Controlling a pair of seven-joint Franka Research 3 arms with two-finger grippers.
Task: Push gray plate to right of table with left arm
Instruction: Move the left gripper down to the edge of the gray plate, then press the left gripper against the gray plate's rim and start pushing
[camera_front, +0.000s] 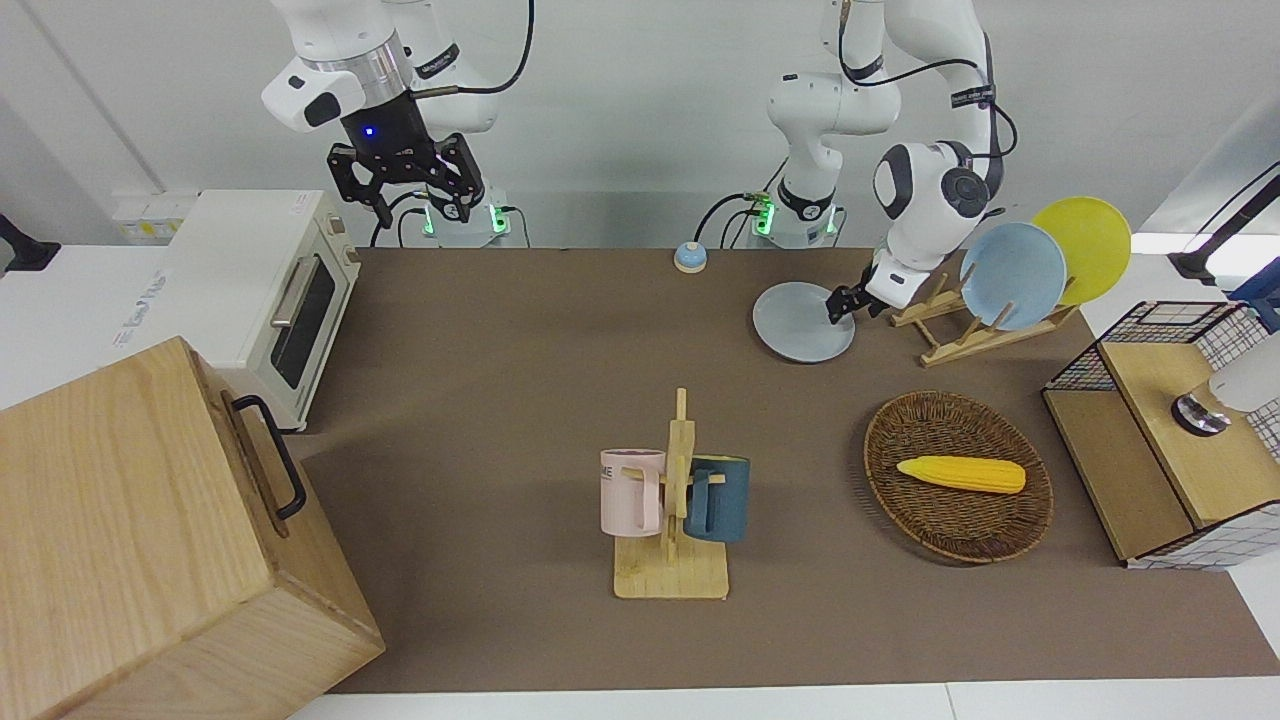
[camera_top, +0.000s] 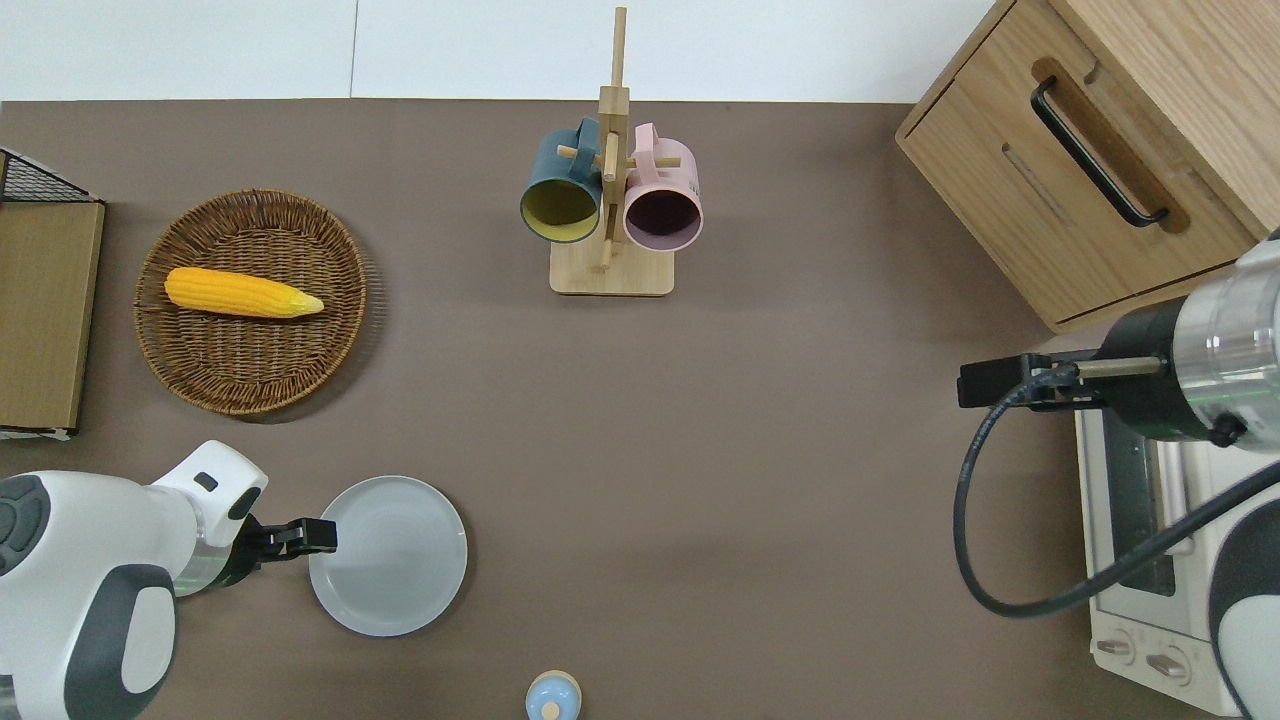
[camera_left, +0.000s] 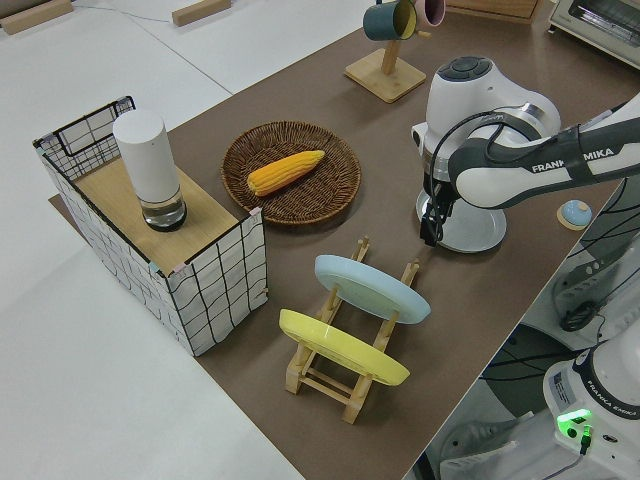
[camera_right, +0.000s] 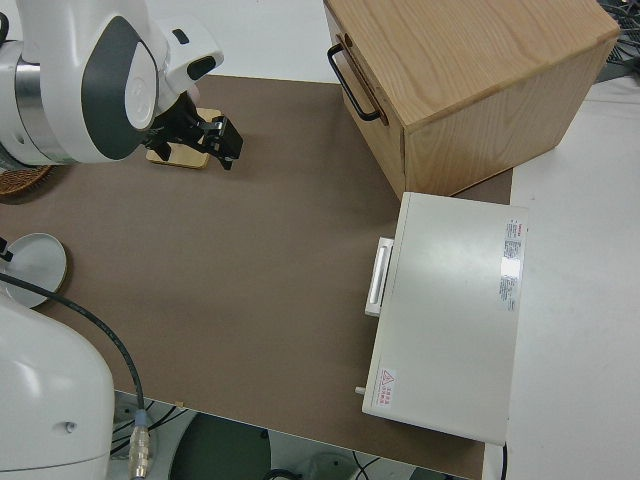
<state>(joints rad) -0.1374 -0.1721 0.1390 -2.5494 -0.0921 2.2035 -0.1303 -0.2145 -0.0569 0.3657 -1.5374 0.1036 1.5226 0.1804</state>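
The gray plate (camera_front: 800, 325) (camera_top: 395, 560) (camera_left: 478, 238) (camera_right: 36, 262) lies flat on the brown table (camera_top: 760, 450), near the robots' edge toward the left arm's end. My left gripper (camera_front: 838, 306) (camera_top: 322, 535) (camera_left: 430, 230) is low at the plate's rim, on the side facing the left arm's end of the table. Its fingers are nearly wide open and hold nothing, and the tip touches or just overlaps the rim. In the left side view the arm hides part of the plate. My right gripper (camera_front: 405, 188) (camera_right: 217, 142) is parked with its fingers open.
A wooden rack (camera_front: 965, 335) holds a sky-blue plate (camera_front: 1012, 275) and a yellow plate (camera_front: 1085, 248) beside the gray plate. A wicker basket (camera_top: 250, 375) with corn (camera_top: 240, 293), a mug tree (camera_top: 610, 200), a small blue bell (camera_top: 552, 697), a toaster oven (camera_front: 265, 300) and a wooden cabinet (camera_front: 150, 540) also stand here.
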